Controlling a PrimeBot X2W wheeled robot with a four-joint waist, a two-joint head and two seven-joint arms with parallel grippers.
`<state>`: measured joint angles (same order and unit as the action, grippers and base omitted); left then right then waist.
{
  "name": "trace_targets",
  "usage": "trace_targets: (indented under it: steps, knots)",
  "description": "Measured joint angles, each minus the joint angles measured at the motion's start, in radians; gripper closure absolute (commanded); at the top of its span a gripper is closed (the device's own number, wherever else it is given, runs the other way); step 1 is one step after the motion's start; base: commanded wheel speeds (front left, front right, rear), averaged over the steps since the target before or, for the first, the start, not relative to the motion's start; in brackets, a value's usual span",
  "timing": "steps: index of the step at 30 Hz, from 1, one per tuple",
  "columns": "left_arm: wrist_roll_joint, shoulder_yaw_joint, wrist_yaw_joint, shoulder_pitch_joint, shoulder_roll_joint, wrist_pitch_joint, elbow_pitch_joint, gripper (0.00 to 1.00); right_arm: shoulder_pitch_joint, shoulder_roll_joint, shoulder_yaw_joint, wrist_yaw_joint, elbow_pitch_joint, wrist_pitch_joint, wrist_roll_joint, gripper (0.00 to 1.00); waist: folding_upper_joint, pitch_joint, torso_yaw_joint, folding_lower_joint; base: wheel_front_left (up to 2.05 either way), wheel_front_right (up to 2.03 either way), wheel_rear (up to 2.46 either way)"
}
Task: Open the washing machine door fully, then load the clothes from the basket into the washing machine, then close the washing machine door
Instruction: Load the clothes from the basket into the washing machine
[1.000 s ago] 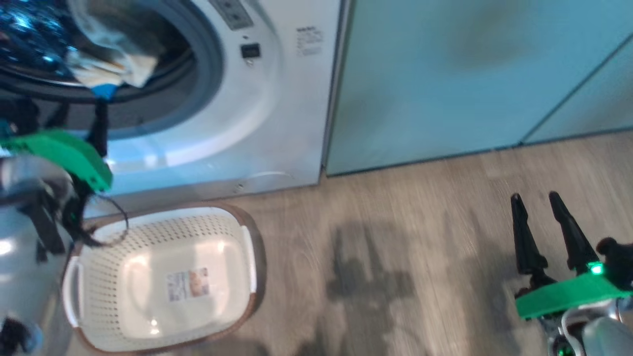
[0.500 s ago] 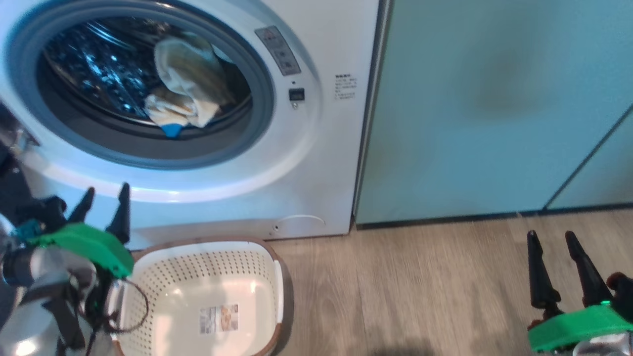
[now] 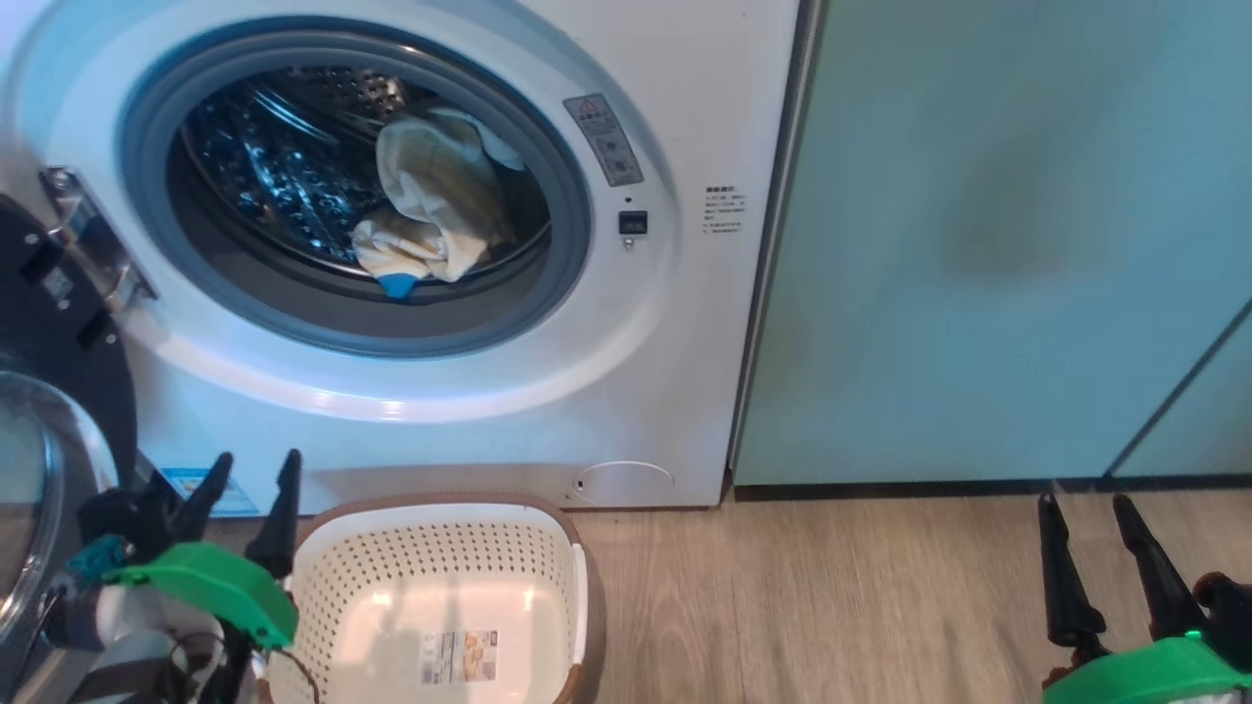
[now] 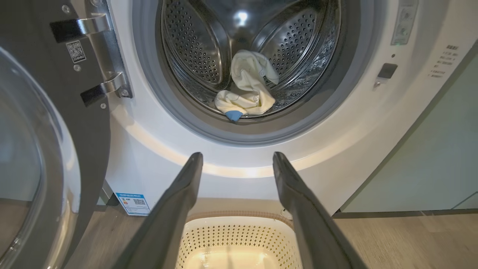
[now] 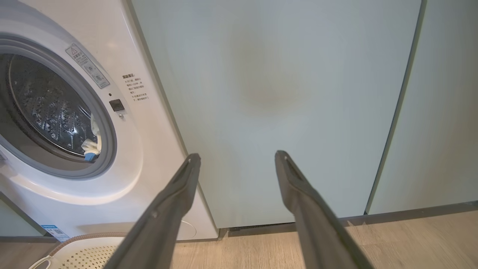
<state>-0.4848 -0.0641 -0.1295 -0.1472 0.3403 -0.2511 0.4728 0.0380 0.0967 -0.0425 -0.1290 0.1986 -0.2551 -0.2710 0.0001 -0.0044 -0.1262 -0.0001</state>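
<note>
The washing machine door [image 3: 49, 342] is hanging open at the far left, its black rim and glass bowl standing just beside the left fingers [image 3: 281, 513]. These are spreading wide and holding nothing, poised above the far-left corner of the basket [image 3: 440, 548]. The basket is sitting on the wood floor [image 3: 831, 606], close against the washing machine [image 3: 685, 391] and below the drum mouth. The clothes [image 3: 430, 210] are lying bunched inside the drum, with a blue piece reaching the grey seal [image 3: 570, 244]. Pale teal cabinets [image 3: 978, 244] are flanking the machine's right edge. The right fingers [image 3: 1061, 577] are also gaping wide and empty, hovering over open floor well apart from the basket — bare boards are lying between them.
</note>
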Motion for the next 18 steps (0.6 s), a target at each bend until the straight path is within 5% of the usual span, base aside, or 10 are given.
trace_targets:
  steps: [18]
  knots:
    - [0.018,0.034,0.0,0.048,-0.007,0.0,-0.036,0.0,0.018,0.006,-0.003,0.0,-0.003,0.0,0.0,0.0,0.0,-0.025,0.008,0.0001,0.0,0.0,0.0]
